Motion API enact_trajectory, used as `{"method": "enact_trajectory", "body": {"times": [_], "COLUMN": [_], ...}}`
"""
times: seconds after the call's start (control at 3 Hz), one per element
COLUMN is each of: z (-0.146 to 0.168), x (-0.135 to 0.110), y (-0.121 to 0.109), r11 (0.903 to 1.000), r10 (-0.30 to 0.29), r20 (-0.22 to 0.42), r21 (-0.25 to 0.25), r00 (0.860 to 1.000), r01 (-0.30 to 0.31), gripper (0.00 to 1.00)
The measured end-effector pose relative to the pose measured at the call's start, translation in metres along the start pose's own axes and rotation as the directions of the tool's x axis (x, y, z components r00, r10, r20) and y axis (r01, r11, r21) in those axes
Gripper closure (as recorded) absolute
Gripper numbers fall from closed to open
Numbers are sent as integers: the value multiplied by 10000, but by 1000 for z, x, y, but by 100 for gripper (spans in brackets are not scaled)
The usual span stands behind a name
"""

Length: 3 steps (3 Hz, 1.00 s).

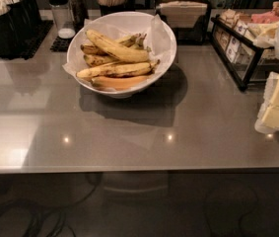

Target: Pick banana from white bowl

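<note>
The white bowl, lined with crinkled white paper, stands on the grey counter at the back centre. It holds several bananas. The banana, thick, yellow and freckled, lies on top of the pile, slanting from upper left to lower right. Thinner brown-streaked bananas lie beside and under it, and a pale orange one lies at the front of the bowl. My gripper, pale yellow and white, is at the right edge of the view, above the counter, well to the right of the bowl and lower in the picture. It holds nothing that I can see.
A black wire rack of packets stands at the right back. A napkin holder is behind the bowl. Shakers and black cups of utensils stand at the back left. The counter's front edge runs across the view.
</note>
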State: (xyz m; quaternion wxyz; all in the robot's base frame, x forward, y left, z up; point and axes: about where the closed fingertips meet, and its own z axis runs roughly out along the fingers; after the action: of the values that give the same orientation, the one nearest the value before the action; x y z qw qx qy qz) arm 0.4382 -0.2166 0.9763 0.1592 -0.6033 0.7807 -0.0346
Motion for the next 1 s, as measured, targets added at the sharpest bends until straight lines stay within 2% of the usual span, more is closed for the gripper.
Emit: {"method": "enact_trajectory", "body": {"times": [0.67, 1.0], "z": [1, 23], "x": [-4, -41], "y": [-5, -49], "r11": [9998, 9987], "r10": [158, 449], "r20": [230, 1204], "r21": [104, 185], "r00": [9996, 9917], "r01": [-160, -474], "gripper": [0, 0]}}
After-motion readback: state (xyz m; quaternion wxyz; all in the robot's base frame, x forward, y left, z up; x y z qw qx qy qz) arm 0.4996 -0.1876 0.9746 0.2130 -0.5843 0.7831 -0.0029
